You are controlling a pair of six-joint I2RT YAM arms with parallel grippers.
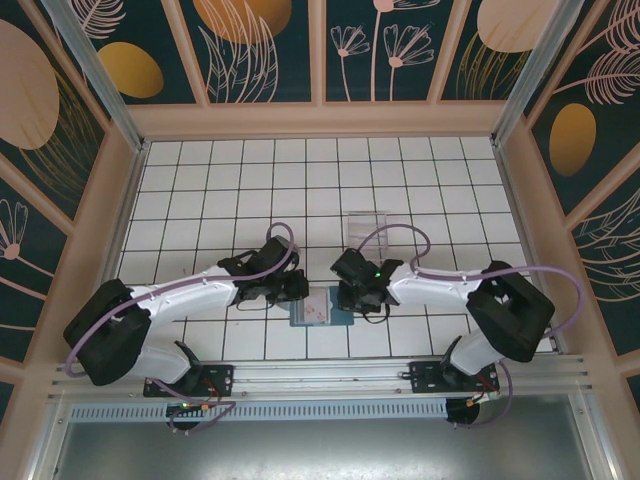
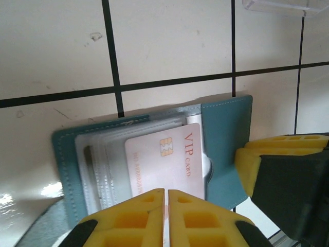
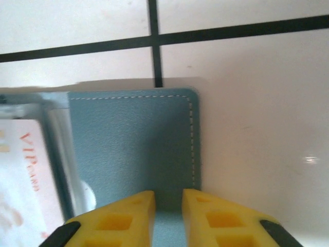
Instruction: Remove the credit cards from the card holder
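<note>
Card holder point(image 2: 226, 139) lying open, left claw point(image 2: 165, 198) nearly closed above pale credit card point(image 2: 169, 159)

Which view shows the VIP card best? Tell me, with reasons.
Left wrist view: the VIP card lies on the card holder with chip and lettering readable, its near edge below the left gripper. Right wrist shows one cropped strip; top external, a small pale patch.

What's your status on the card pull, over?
Left gripper nearly shut above VIP card, partly out. Right gripper is part open over card holder panel. Clear tray sits beyond, not obstructing.
</note>
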